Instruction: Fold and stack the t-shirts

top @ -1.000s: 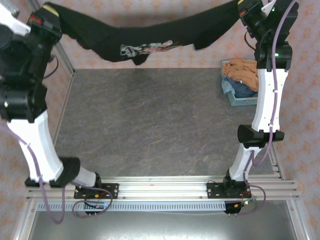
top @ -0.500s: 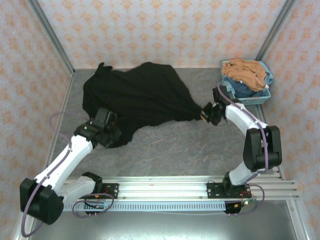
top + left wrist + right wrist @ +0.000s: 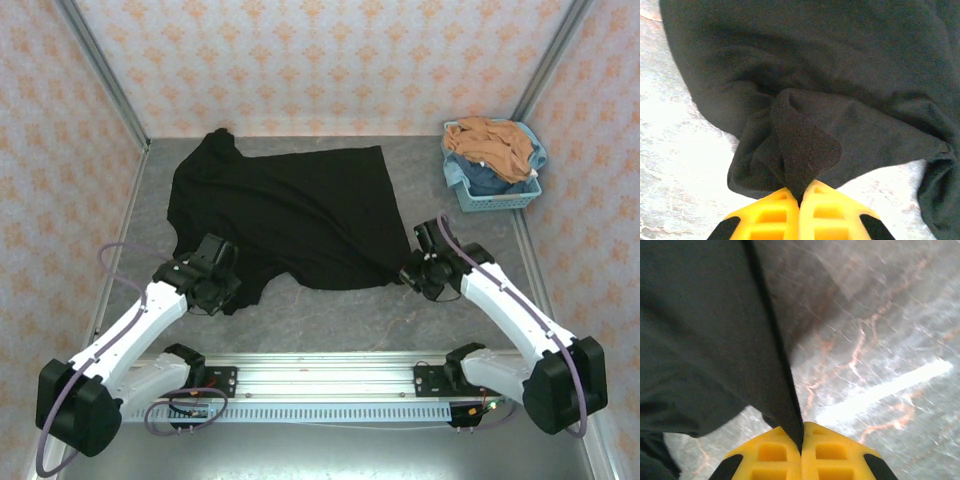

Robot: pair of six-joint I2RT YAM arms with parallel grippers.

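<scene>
A large black t-shirt (image 3: 285, 215) lies spread on the grey table, plain side up, no print showing. My left gripper (image 3: 228, 292) is shut on its near left corner, low at the table; in the left wrist view the yellow fingertips (image 3: 771, 212) pinch a bunched fold of black t-shirt (image 3: 805, 150). My right gripper (image 3: 408, 273) is shut on the near right corner. In the right wrist view a taut black edge of the t-shirt (image 3: 715, 340) runs into my right gripper (image 3: 801, 437) between its closed yellow tips.
A light-blue plastic basket (image 3: 475, 195) holding orange and blue clothes (image 3: 490, 140) stands at the back right. Patterned walls with metal posts enclose the table. Bare grey tabletop (image 3: 340, 320) lies between the shirt and the near rail (image 3: 320, 372).
The shirt, held high and stretched between both grippers a second ago, has come down onto the table. Both grippers then drew its near edge toward the front, flattening it.
</scene>
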